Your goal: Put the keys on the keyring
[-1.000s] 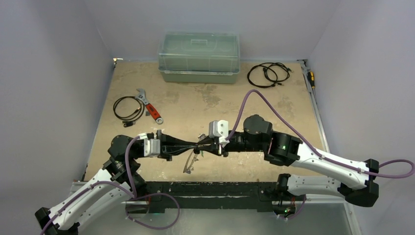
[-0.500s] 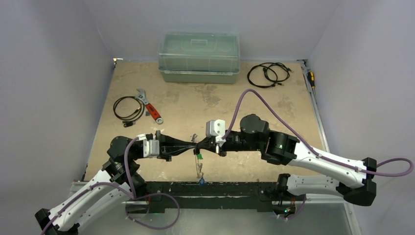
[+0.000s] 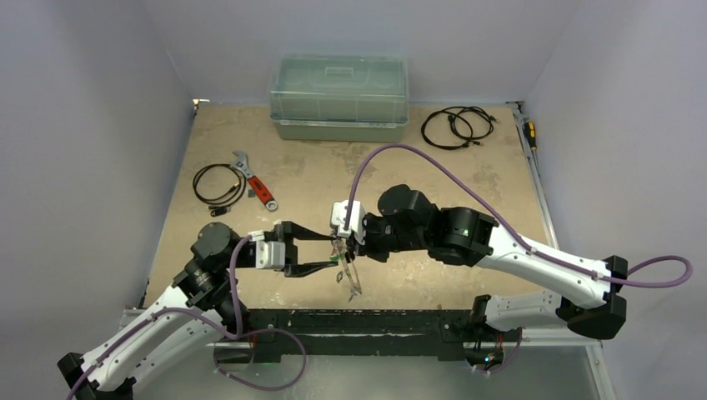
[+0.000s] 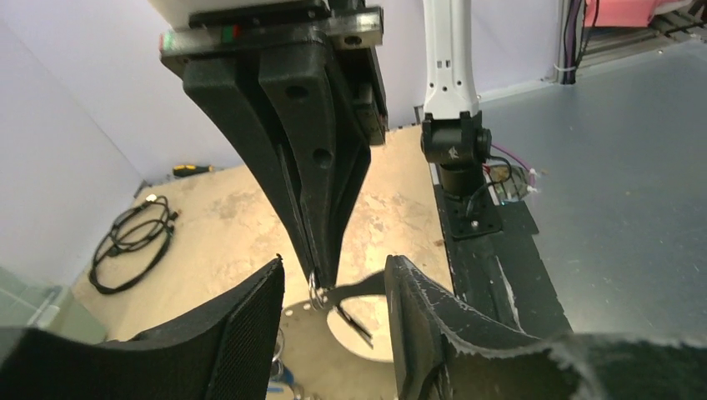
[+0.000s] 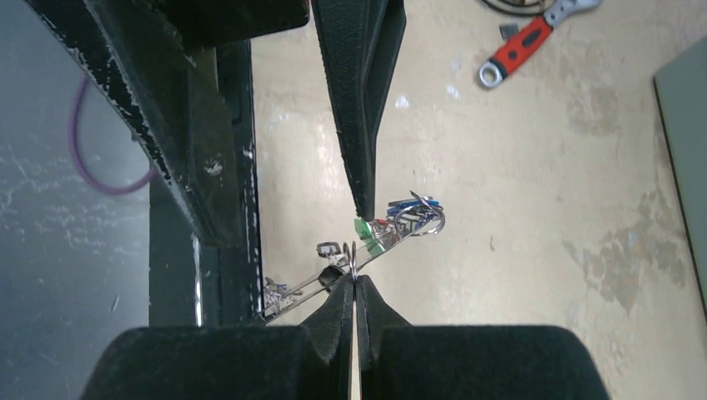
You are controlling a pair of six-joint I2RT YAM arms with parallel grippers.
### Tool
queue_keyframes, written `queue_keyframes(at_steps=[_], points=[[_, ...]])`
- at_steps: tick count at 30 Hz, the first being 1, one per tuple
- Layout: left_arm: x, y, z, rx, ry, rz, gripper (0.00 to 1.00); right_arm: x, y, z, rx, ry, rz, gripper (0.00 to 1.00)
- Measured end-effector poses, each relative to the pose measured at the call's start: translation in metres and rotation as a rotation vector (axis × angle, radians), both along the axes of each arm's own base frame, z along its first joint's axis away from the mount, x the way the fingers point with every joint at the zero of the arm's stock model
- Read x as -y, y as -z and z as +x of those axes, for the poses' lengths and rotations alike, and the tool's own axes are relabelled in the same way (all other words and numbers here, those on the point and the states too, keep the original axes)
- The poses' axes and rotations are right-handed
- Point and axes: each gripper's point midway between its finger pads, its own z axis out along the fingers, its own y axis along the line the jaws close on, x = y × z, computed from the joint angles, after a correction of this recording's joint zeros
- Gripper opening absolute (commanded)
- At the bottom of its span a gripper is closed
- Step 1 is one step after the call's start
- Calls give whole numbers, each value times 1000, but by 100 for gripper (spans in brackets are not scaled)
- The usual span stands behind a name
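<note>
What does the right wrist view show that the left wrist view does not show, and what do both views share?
Only the right wrist view shows the red-handled wrench lying on the table and a green-tagged key. Only the left wrist view shows the coiled black cable, the yellow-handled screwdriver and the right arm's base. Both views show the right tool shut on the keyring, with its tip between the fingers of the open left tool.
</note>
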Motion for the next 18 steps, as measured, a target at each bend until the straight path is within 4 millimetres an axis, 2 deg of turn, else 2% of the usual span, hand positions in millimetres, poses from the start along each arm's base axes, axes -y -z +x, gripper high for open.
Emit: queue_keyframes(at_steps=[10, 18], points=[[14, 31, 9, -83, 33, 98, 42, 15, 8, -2, -12, 5, -87, 0], [15, 33, 9, -96, 37, 102, 32, 12, 9, -7, -26, -24, -89, 0]])
